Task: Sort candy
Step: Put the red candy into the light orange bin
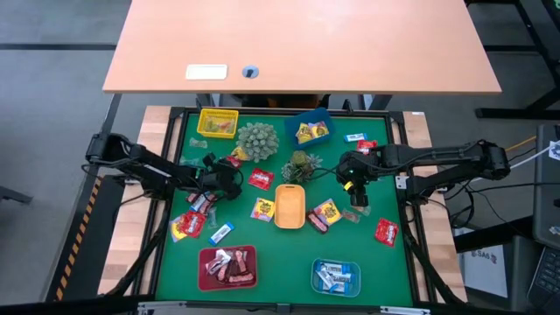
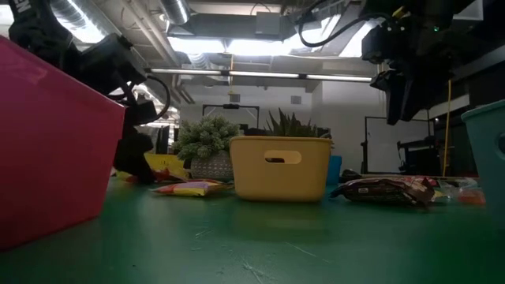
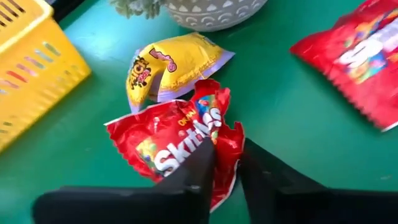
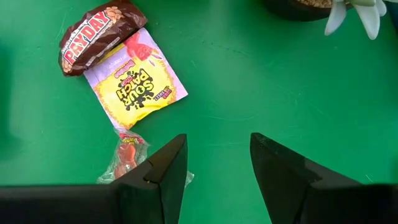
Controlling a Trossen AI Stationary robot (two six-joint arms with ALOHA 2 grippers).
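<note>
A red Skittles packet (image 3: 180, 134) lies on the green mat beside a yellow candy packet (image 3: 168, 62), in front of the grey plant pot (image 3: 211, 9). My left gripper (image 3: 227, 155) is shut on it; in the high view this gripper (image 1: 229, 173) sits left of centre. My right gripper (image 4: 217, 149) hangs open above bare mat, right of centre (image 1: 354, 188). Near it lie a clear-wrapped red sweet (image 4: 127, 155), a Sour Patch packet (image 4: 134, 87) and a brown PayDay bar (image 4: 99, 34). More candy is scattered over the mat. My left gripper pinches the Skittles packet's crumpled edge (image 3: 225, 140) between its two fingers. The fingers come slanting down from the table's left side. The wrapper is creased upward at the fingers, and the rest of it lies on the mat, its far end against the yellow packet.
A yellow basket (image 1: 218, 122) and a blue tray (image 1: 308, 129) stand at the back, an orange tray (image 1: 290, 206) in the middle, and a red tray (image 1: 227, 267) and light blue tray (image 1: 336, 276) in front. Two spiky plants (image 1: 256, 140) stand near the centre. Another red packet (image 3: 354, 56) lies close.
</note>
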